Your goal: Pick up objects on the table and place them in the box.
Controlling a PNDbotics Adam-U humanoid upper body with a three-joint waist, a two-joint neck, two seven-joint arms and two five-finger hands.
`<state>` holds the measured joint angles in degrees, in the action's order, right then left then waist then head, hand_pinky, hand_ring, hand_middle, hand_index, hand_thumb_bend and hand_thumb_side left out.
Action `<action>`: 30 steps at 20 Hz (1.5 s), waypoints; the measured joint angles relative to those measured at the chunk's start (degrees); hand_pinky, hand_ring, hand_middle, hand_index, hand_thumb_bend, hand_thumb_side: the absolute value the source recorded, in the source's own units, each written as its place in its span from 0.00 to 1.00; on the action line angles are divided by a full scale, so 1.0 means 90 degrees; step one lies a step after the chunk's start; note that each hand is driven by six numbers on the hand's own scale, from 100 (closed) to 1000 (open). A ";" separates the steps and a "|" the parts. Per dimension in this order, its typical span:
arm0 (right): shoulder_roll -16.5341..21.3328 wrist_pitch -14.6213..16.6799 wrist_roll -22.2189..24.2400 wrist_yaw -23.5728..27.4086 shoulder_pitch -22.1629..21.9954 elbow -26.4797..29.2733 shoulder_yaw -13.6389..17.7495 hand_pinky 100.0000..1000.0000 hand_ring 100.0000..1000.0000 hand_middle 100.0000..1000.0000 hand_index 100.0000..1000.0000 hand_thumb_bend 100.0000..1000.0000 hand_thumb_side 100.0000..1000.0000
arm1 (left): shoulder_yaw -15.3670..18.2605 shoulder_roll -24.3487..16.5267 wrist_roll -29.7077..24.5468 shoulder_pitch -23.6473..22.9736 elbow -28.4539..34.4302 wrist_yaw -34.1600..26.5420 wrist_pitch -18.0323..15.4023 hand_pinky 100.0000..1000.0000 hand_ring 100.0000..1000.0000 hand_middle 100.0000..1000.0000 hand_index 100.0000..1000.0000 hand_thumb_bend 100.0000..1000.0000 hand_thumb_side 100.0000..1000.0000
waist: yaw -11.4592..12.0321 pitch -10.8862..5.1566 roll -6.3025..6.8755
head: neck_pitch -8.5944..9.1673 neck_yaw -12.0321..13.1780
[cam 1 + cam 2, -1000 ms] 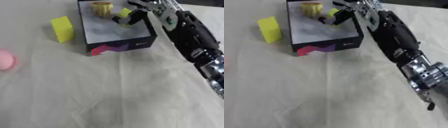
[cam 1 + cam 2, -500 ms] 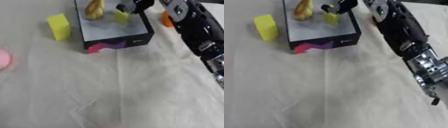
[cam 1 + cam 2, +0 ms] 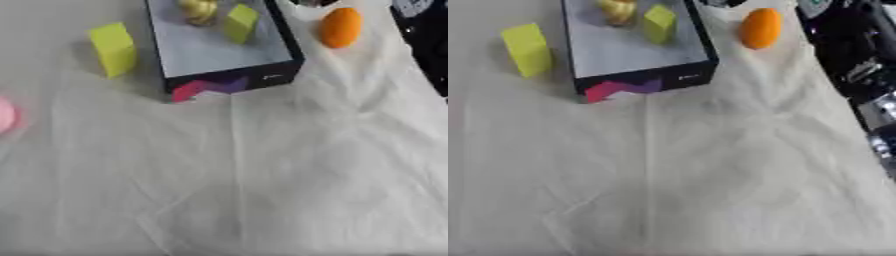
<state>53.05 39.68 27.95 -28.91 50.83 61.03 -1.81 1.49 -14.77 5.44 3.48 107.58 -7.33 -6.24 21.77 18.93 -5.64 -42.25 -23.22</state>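
1. My right arm (image 3: 850, 65) shows as a dark length along the right edge; only a bit of the hand itself is in frame, at the top edge, so I cannot tell whether it is spread, closed or pinching anything. My left hand shows in neither view.
2. The box (image 3: 229, 80) sits at the top of the cloth (image 3: 262, 190), a little left of centre. Inside it lie a small yellow-green block (image 3: 240, 22) and a golden lump (image 3: 199, 9) at the far end, close together.
3. Outside it I see three things to fetch: an orange (image 3: 759, 28) just right of the box, a yellow block (image 3: 113, 49) just left of it, and a pink thing (image 3: 5, 114) at the far left edge, well apart.
4. I judge the orange the natural next pick, since it lies on my right arm's side.
5. It looks oblong and smooth, so it will likely roll. I would come down from above, with fingers on one side and thumb on the other, rather than nudging it sideways.
6. The cloth is creased near it; I should lift straight up so I don't drag a fold.
7. When carrying it over, I must clear the box's right wall and set it on the bare near half of the floor, away from the two pieces already in.
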 measured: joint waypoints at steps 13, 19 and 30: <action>0.0309 0.0412 -0.1185 -0.1833 -0.0391 -0.0729 0.0286 0.90 0.90 0.85 0.96 0.39 0.71 | 0.0016 0.0000 0.0030 -0.0049 -0.0039 0.0068 0.0030 0.82 0.56 0.61 0.68 0.00 0.83 | -0.0068 -0.0002 0.0000 | 0.0010 0.0114; 0.0311 0.0445 -0.1878 -0.2521 -0.0564 -0.0900 0.0314 0.90 0.90 0.84 0.93 0.39 0.72 | 0.0030 0.0001 0.0041 -0.0048 -0.0039 0.0091 0.0041 0.82 0.56 0.61 0.68 0.00 0.83 | -0.0065 -0.0002 0.0000 | 0.0079 0.0202; 0.0311 0.0308 -0.2611 -0.3453 -0.0776 -0.1141 0.0351 0.87 0.88 0.83 0.93 0.39 0.72 | 0.0046 0.0008 0.0055 -0.0034 -0.0039 0.0141 0.0055 0.82 0.55 0.61 0.68 0.00 0.84 | -0.0057 0.0007 -0.0002 | 0.0175 0.0280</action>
<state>55.86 42.45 4.45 -59.98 43.84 50.76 1.35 1.91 -14.70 5.93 3.17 107.23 -6.07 -5.75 21.25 18.99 -5.66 -40.67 -20.69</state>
